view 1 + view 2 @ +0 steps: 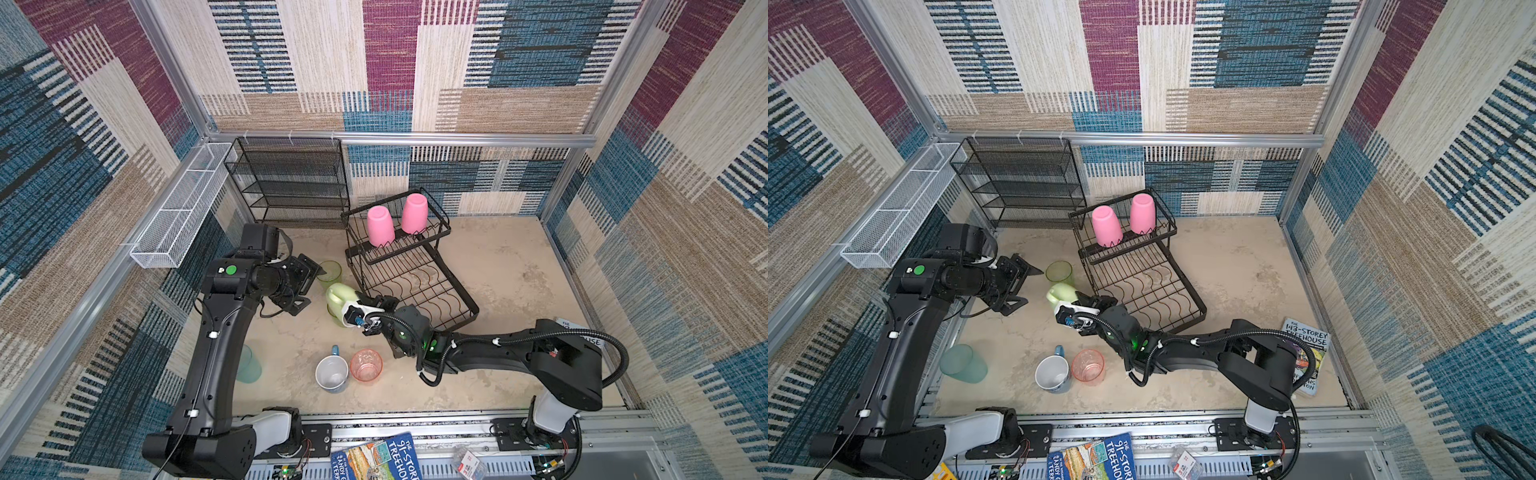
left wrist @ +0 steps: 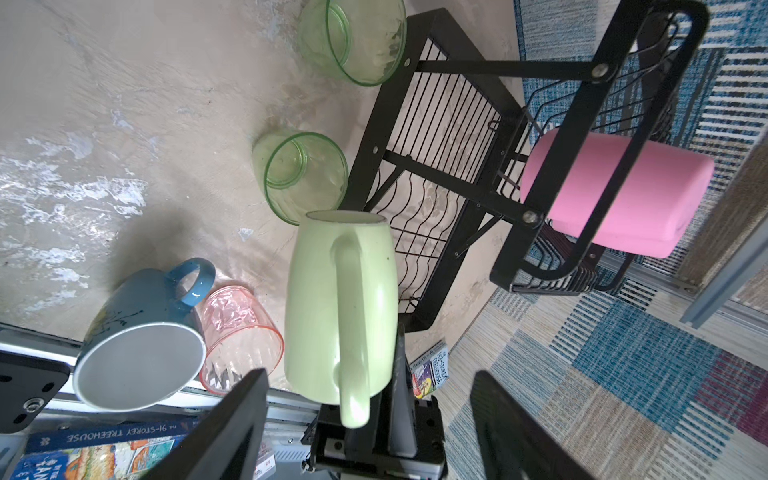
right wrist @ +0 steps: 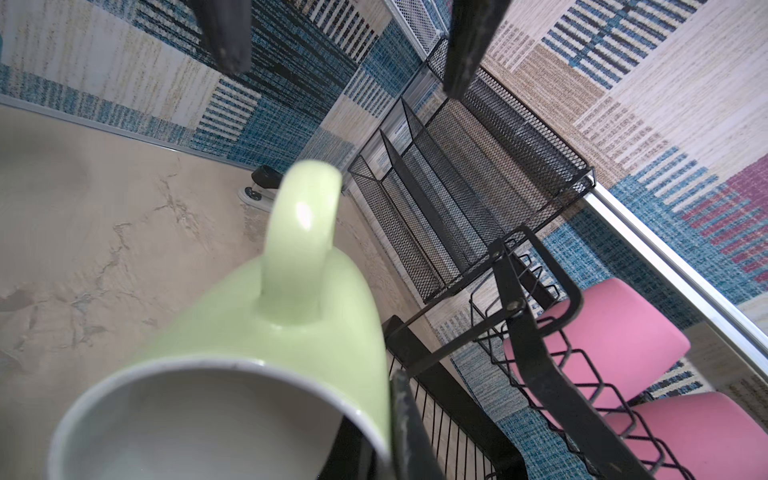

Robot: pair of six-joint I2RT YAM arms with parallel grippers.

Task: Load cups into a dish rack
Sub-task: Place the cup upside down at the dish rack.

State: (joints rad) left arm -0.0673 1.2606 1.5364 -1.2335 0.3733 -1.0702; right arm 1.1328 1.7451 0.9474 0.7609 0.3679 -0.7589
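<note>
My right gripper (image 1: 362,300) is shut on the rim of the pale-green mug (image 1: 340,295), holding it tipped over beside the dish rack's (image 1: 455,280) lower tray; one finger (image 3: 405,424) lies along its outer wall. My left gripper (image 1: 309,289) stands open just left of the mug (image 2: 340,299), nothing between its fingers (image 2: 245,407). Two pink tumblers (image 1: 380,226) (image 1: 414,212) sit upside down in the upper basket. On the table are two clear-green cups (image 2: 353,37) (image 2: 303,174), a blue mug (image 1: 332,372), a clear-pink cup (image 1: 366,365) and a teal tumbler (image 1: 249,365).
A black mesh shelf unit (image 1: 291,178) stands at the back wall. A white mesh basket (image 1: 183,208) hangs on the left rail. One book (image 1: 378,457) lies on the front rail, another (image 1: 1308,353) at the table's right edge.
</note>
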